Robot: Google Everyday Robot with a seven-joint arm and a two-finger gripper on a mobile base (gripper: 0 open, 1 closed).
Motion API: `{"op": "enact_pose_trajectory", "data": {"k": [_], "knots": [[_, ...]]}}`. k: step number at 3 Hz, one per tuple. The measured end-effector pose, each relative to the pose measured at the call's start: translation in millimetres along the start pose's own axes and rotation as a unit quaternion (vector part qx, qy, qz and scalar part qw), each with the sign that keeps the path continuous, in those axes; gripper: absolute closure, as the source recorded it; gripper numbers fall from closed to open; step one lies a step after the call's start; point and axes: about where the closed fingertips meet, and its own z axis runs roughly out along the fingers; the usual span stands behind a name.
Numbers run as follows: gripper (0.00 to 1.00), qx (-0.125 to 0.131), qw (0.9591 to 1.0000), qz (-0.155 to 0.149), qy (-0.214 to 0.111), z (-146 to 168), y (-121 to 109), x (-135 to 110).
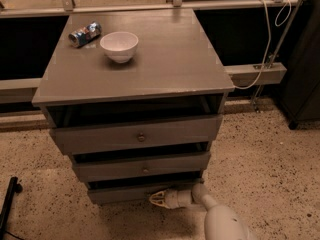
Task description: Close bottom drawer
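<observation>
The grey-brown cabinet point(135, 69) has three drawers. The bottom drawer point(117, 194) is the lowest, with a plain flat front; it stands out only a little past the cabinet body, with a dark gap above it. The two drawers above, each with a small brass knob point(141, 137), also stand slightly out. My gripper point(155, 199) is low at the bottom centre, on a white arm coming from the lower right. Its tip is right at the bottom drawer's front, right of the middle.
A white bowl point(119, 46) and a crushed can point(85, 34) lie on the cabinet top. A white cable point(265, 49) hangs at the right by a rail. A black leg point(9, 204) stands at the lower left. Speckled floor surrounds the cabinet.
</observation>
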Motion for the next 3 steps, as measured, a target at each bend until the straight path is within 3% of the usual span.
{"op": "enact_pose_trajectory", "data": {"k": [1,2,3], "knots": [[1.00,0.008,0.9998,-0.018,-0.009,-2.6,-14.0,-6.7],[1.00,0.012,0.9996,-0.024,-0.012,-10.1,-11.0,-3.4],[1.00,0.019,0.9996,-0.021,-0.004,-30.6,15.0,10.2]]}}
